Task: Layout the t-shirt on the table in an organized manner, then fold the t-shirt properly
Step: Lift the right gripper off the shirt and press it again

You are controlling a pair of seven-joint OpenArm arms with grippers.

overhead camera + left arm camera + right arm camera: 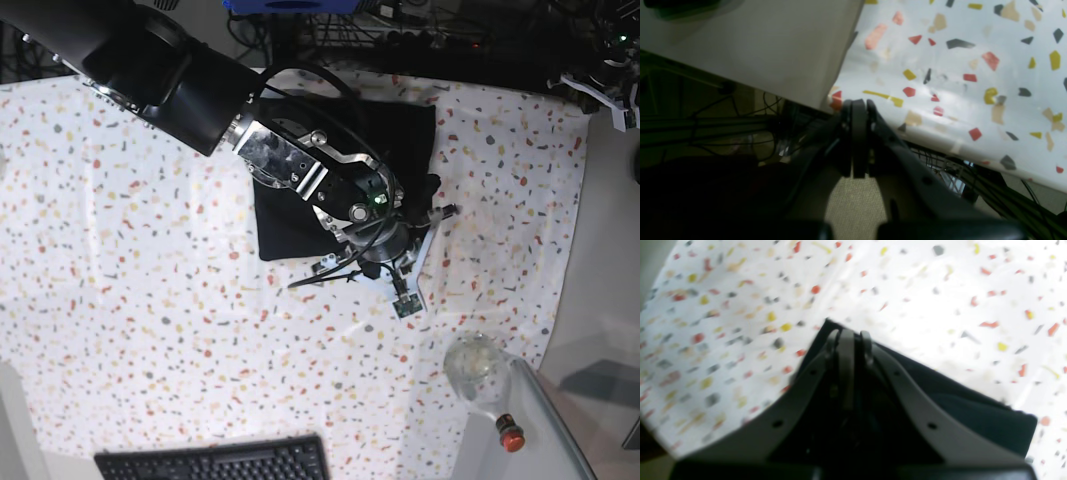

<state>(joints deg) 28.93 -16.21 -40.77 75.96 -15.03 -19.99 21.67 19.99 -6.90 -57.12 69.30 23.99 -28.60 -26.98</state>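
The black t-shirt (300, 215) lies folded into a compact rectangle at the far middle of the speckled table (120, 250). My right gripper (400, 285) hangs over the shirt's near right corner. In the right wrist view its fingers (846, 340) are pressed together over a corner of the t-shirt (973, 413), with the table (740, 323) beyond; I see no fabric between them. My left gripper (612, 95) is at the table's far right edge, away from the shirt. In the left wrist view it (858, 110) is shut and empty over the table's (957, 66) edge.
A black keyboard (215, 462) lies at the near edge. A clear glass jar (480, 365) and a red button (510, 432) sit at the near right. A plain grey side surface (756, 50) adjoins the table. Cables (723, 126) hang below it.
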